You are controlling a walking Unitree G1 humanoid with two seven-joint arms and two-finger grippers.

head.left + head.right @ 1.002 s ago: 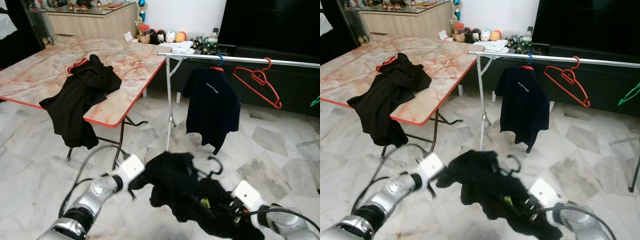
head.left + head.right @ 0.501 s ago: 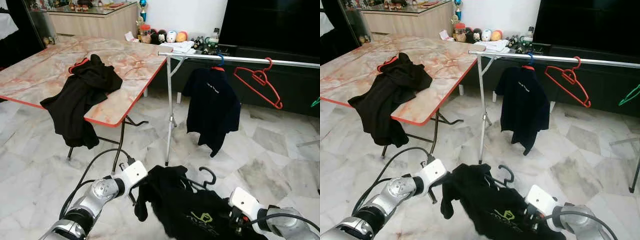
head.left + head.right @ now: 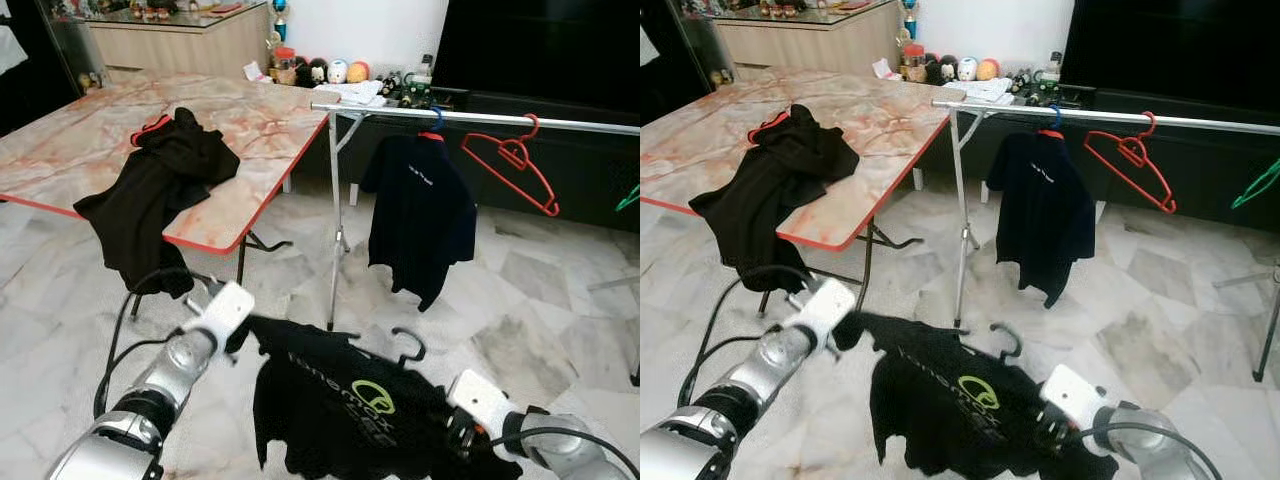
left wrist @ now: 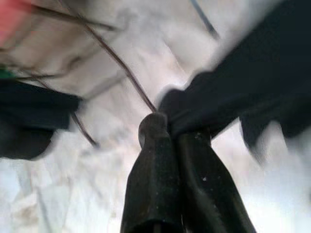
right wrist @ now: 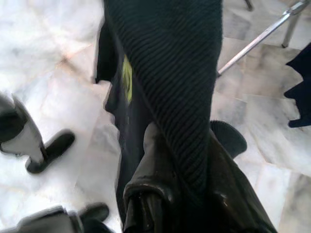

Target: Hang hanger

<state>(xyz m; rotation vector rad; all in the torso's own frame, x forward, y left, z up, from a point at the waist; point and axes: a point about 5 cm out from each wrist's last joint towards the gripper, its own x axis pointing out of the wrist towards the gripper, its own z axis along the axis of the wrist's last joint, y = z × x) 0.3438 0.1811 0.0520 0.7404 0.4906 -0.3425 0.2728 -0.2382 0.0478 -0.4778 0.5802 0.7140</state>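
Observation:
A black T-shirt [image 3: 340,410] with a green logo hangs on a black hanger whose hook [image 3: 408,346] sticks up at its collar. The shirt is stretched low over the floor between my two grippers. My left gripper [image 4: 164,125] is shut on one shoulder of the shirt; its white wrist [image 3: 222,308] is at the shirt's left end. My right gripper [image 5: 189,138] is shut on the ribbed fabric of the other shoulder, at the right end [image 3: 468,432]. Ahead stands the metal clothes rail [image 3: 480,118].
A navy shirt [image 3: 418,215] on a blue hanger and a bare red hanger [image 3: 512,162] hang on the rail. A marble-top folding table [image 3: 90,140] with a black garment [image 3: 150,195] draped over its edge stands to the left. Marble floor lies around me.
The bunched shirt has been pulled out flat between the grippers, logo now facing up. My left gripper has moved left with its shoulder.

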